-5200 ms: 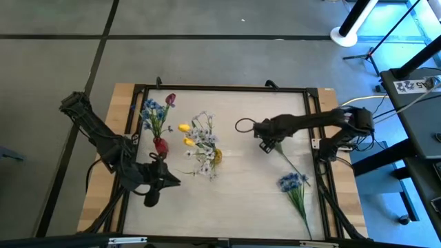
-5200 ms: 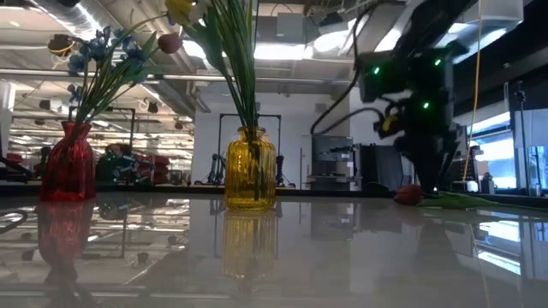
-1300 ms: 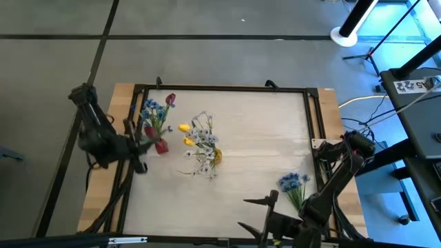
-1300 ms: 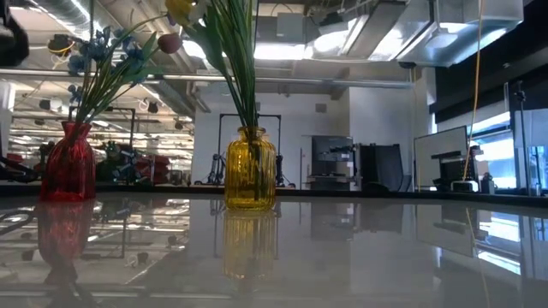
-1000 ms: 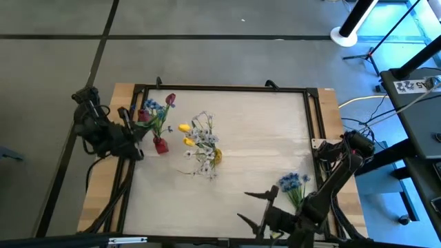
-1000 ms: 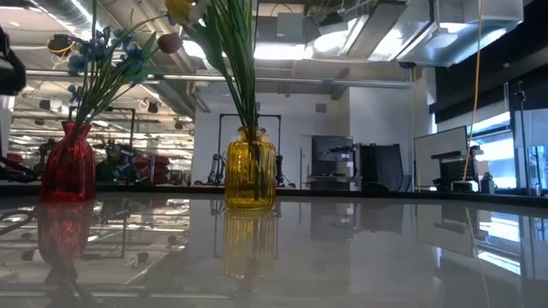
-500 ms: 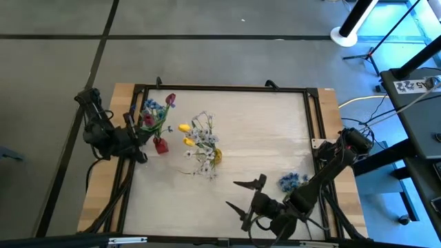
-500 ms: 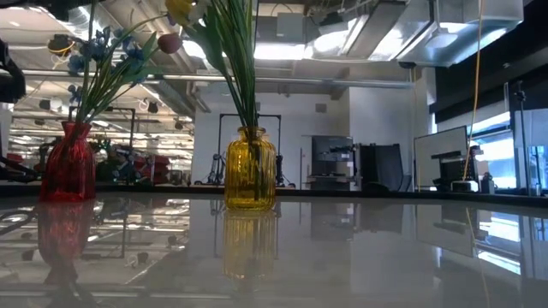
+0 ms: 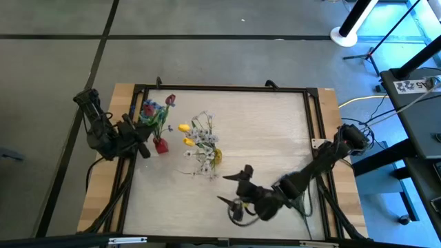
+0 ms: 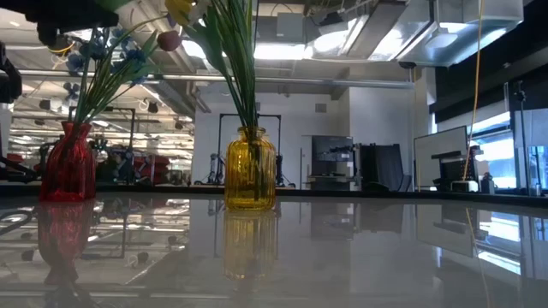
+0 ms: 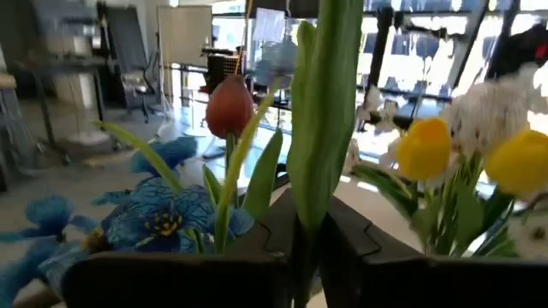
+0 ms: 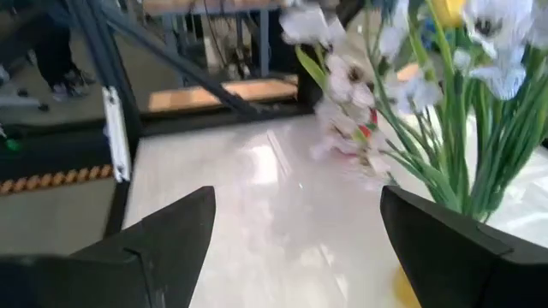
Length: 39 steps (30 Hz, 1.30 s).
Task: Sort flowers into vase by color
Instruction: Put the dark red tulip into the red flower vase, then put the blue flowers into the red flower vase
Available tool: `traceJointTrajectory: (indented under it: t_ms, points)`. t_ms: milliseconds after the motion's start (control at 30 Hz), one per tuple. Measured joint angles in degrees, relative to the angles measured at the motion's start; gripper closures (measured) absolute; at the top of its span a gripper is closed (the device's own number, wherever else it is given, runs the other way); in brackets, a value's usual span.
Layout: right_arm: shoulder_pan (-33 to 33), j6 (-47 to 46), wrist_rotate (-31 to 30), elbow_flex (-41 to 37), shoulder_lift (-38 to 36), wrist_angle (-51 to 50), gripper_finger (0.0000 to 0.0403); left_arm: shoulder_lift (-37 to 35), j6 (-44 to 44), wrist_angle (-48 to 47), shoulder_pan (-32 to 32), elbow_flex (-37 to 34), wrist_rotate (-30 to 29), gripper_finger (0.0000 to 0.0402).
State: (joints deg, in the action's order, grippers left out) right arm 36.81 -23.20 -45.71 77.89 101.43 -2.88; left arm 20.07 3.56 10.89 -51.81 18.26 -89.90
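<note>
Two grippers: left gripper point(image 9: 141, 131) pinched a green flower stem point(image 11: 318, 128) beside the red vase point(image 9: 160, 145); right gripper point(image 9: 236, 189) spread wide, empty, above the glossy desk point(image 9: 269, 131).

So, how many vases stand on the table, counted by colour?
Red vase: 1
Yellow vase: 1
Total: 2
</note>
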Motion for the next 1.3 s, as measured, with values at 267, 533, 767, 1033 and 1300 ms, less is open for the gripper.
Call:
traceJointTrajectory:
  t_ms: [267,533,767,1033,1300]
  points:
    - [-3.62,-0.54,2.35,0.02,-0.36,-6.55,0.0072,0.01,-9.47,0.22,-0.13,0.00,0.37,0.0321]
    - [-3.42,-3.09,3.41,0.11,-0.99,-8.85,0.0072,0.14,-18.02,-1.61,-2.76,0.00,0.22,0.0260]
    - [-3.42,-7.77,7.40,0.11,-0.99,-10.77,0.0072,-0.25,-16.49,-5.17,-3.13,0.02,0.01,0.0258]
    - [-3.42,-8.54,7.80,0.11,-0.99,-10.58,0.0072,0.20,-13.22,-7.64,-2.98,0.00,2.89,0.0303]
    - [-3.89,-15.52,8.29,4.25,-3.52,-32.17,0.0072,0.18,9.00,2.79,-8.29,2.46,25.19,0.0309]
